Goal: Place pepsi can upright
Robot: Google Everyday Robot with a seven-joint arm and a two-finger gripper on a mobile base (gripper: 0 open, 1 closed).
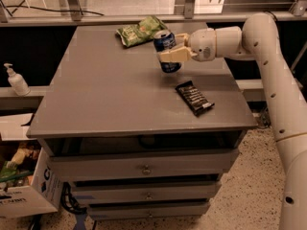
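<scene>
Blue pepsi can [164,40] sits clamped in the gripper [171,50], pretty much upright, just above the grey table [105,104] by the green chip bag [139,30]. I'd say only setting down and releasing remain

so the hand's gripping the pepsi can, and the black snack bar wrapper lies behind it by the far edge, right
Not quite: the hand does grip the pepsi can, but the camera view shows the black snack bar wrapper lying in front of it, toward the near edge of the table.
</scene>
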